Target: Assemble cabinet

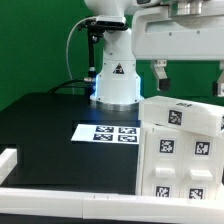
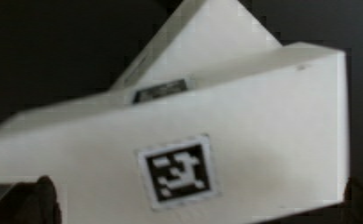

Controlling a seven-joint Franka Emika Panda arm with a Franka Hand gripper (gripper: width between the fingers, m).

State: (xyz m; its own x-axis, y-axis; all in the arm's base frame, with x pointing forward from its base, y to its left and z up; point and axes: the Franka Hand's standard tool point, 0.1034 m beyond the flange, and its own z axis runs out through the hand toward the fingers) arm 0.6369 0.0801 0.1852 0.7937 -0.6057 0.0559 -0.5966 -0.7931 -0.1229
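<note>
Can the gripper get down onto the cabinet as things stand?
Probably not. The gripper hangs open above the cabinet, with a tagged white box between them; the wrist view shows a tagged white face right below the fingers. Whether the open jaws span that part I cannot tell.

Black worktop (image 1: 50, 120) carries marker board (image 1: 106, 132), thin, flat, white, four black-and-white tags visible on it. Long white border rail (image 1: 60, 203) runs along worktop's near edge; short white rail piece (image 1: 7, 158) at exterior view's left. Green backdrop (image 1: 35, 45) behind.
</note>
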